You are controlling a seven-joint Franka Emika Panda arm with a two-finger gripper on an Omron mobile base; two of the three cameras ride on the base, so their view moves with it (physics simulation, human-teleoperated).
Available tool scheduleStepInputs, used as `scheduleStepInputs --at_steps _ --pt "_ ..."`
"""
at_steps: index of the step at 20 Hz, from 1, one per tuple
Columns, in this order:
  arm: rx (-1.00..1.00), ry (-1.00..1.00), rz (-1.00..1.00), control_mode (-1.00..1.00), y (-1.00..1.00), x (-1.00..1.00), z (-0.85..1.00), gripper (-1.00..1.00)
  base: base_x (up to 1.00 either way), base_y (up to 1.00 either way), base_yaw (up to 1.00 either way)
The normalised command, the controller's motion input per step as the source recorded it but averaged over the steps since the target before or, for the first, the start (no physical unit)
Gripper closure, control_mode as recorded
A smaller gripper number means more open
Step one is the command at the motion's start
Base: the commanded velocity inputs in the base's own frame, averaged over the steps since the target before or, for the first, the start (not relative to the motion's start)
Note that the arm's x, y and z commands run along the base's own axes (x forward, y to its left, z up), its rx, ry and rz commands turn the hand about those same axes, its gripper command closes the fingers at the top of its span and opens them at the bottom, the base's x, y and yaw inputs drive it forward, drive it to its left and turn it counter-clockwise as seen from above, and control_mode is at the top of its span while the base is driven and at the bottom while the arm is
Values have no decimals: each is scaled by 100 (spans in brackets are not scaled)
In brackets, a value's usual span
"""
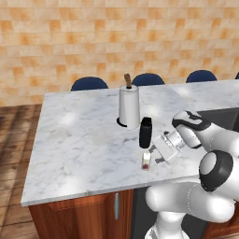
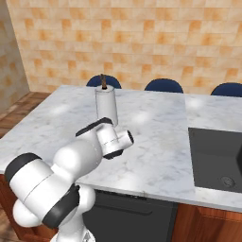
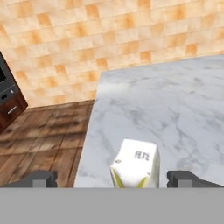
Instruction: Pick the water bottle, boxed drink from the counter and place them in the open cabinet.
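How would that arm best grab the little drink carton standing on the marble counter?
Across its two flat side walls, about mid-height. The boxed drink stands upright just ahead of the open end effector fingers, so closing level from the right, along the counter, suits it. The water bottle stands just behind, so keep low and short of it.

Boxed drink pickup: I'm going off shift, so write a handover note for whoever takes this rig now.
Gripper: open, holding nothing, fingertips still short of the boxed drink, not closed on it.
Boxed drink: upright on the counter near its front edge.
Water bottle: upright just behind the drink, in front of the paper-towel roll.
Done: nothing placed.
Left: grasp the drink, take it to the open cabinet, then the same for the bottle.
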Motion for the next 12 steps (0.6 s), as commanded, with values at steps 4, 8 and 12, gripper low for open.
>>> scheduleStepInputs --at_steps 4,8,12 --pt "0 0 -2 -100 0 0 -17 -100 0 0 0" --pt "0 0 -4 -100 0 0 -4 -100 0 0 0" --pt "0 0 -13 -100 0 5 0 -100 0 0 0"
